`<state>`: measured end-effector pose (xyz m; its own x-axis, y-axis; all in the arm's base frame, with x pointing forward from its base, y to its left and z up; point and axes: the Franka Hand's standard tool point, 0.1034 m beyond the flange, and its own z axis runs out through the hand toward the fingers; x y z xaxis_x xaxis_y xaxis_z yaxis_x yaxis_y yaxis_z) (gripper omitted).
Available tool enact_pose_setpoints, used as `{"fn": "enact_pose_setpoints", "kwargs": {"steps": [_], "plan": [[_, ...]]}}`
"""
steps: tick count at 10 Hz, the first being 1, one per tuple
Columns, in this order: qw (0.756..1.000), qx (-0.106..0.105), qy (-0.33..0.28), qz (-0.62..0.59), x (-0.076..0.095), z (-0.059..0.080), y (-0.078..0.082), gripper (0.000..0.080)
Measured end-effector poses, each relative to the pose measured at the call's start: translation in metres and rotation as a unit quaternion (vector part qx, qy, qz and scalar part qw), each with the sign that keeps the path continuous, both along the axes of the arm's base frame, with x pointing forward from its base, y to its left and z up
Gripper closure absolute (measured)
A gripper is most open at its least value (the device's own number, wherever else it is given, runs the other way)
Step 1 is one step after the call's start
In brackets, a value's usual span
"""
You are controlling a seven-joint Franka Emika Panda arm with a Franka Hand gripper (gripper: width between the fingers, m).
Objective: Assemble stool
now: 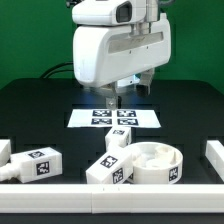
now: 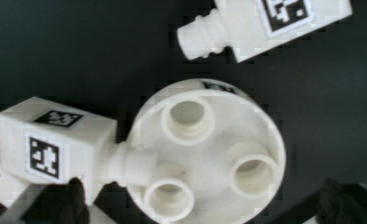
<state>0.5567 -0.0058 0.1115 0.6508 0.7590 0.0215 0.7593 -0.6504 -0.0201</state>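
The round white seat disc (image 1: 152, 162) lies near the front of the black table with its sockets up. In the wrist view it (image 2: 206, 145) shows three round sockets. One white tagged leg (image 1: 108, 168) lies against the disc on the exterior view's left, and shows in the wrist view (image 2: 47, 140). Another leg (image 1: 118, 138) lies just behind the disc, and shows in the wrist view (image 2: 265, 25). A third leg (image 1: 38, 163) lies further left. My gripper (image 1: 112, 100) hangs over the parts in front of the marker board, open and empty; its dark fingertips (image 2: 55, 205) stand wide apart.
The marker board (image 1: 140, 117) lies flat at the table's middle behind the gripper. A white border rail (image 1: 110, 190) runs along the front edge, with a raised piece (image 1: 214, 155) on the exterior view's right. Another white part (image 1: 3, 152) sits at the far left.
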Motion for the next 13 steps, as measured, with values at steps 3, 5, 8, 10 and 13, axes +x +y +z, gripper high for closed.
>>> {"fn": "enact_pose_setpoints", "kwargs": {"steps": [3, 5, 8, 10, 13], "plan": [[0.999, 0.000, -0.009, -0.042, 0.003, 0.000, 0.008, 0.0150], [0.997, 0.003, -0.015, -0.069, 0.001, -0.004, 0.022, 0.0150], [0.998, 0.016, -0.043, -0.043, 0.003, -0.042, 0.043, 0.0150], [0.998, 0.018, -0.042, -0.047, 0.004, -0.046, 0.032, 0.0150], [0.997, 0.020, -0.052, -0.052, 0.001, -0.054, 0.042, 0.0150]]}}
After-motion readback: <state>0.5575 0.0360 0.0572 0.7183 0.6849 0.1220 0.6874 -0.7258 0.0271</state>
